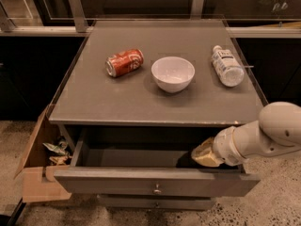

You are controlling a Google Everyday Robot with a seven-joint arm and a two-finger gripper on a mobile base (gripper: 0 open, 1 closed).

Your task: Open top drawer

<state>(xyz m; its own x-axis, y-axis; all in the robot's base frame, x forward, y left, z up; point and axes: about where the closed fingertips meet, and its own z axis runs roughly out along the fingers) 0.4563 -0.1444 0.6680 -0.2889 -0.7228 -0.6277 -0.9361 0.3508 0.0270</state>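
Note:
The top drawer (117, 182) is a wide grey drawer with a small round metal knob (156, 189) at the centre of its front. It stands pulled out from under the grey cabinet top, and its plain grey inside shows. My gripper (203, 155) reaches in from the right on a white arm. It sits just inside the drawer's right end, behind the front panel. A slimmer grey drawer front (155, 203) shows just below.
On the cabinet top (94, 98) lie a red can (124, 62) on its side, a white bowl (173, 73) and a clear plastic bottle (226, 66) on its side. An open cardboard box (35, 173) with scraps stands on the floor at the left.

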